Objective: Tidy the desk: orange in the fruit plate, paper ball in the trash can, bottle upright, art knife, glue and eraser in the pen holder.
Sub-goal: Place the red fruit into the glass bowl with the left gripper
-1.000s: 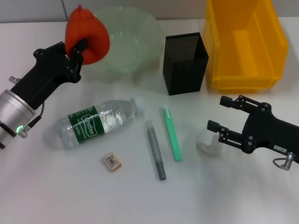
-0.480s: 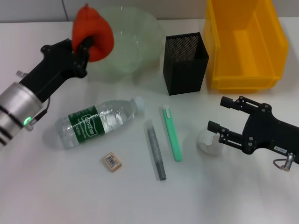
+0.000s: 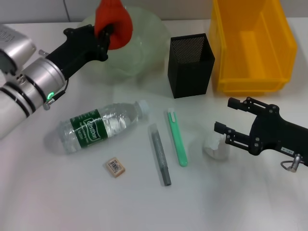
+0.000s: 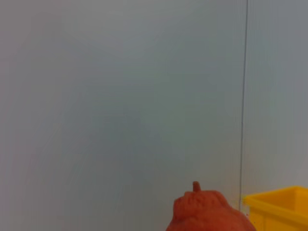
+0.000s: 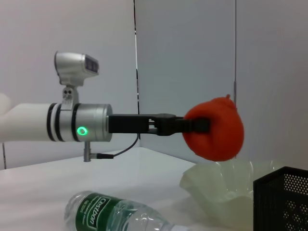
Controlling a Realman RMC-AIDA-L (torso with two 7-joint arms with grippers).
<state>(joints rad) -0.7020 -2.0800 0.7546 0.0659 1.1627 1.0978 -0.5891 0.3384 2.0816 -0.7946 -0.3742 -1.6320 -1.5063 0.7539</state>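
Note:
My left gripper (image 3: 107,32) is shut on the red-orange orange (image 3: 115,21) and holds it in the air over the near-left part of the pale-green fruit plate (image 3: 142,45). The right wrist view shows the orange (image 5: 217,130) well above the plate (image 5: 226,185). On its side at front left lies the bottle (image 3: 98,127). The tan eraser (image 3: 115,166), grey glue stick (image 3: 160,154) and green art knife (image 3: 176,137) lie on the table. My right gripper (image 3: 224,116) is open just above the white paper ball (image 3: 213,147). The black pen holder (image 3: 191,65) and yellow trash can (image 3: 252,45) stand at the back.
The pen holder stands close between the fruit plate and the trash can. White tabletop (image 3: 72,202) stretches in front of the eraser and glue. A grey wall (image 4: 120,96) rises behind the desk.
My left arm has carried the orange to the right and farther back, from beside the plate's left rim to over the plate. The right gripper has barely moved.

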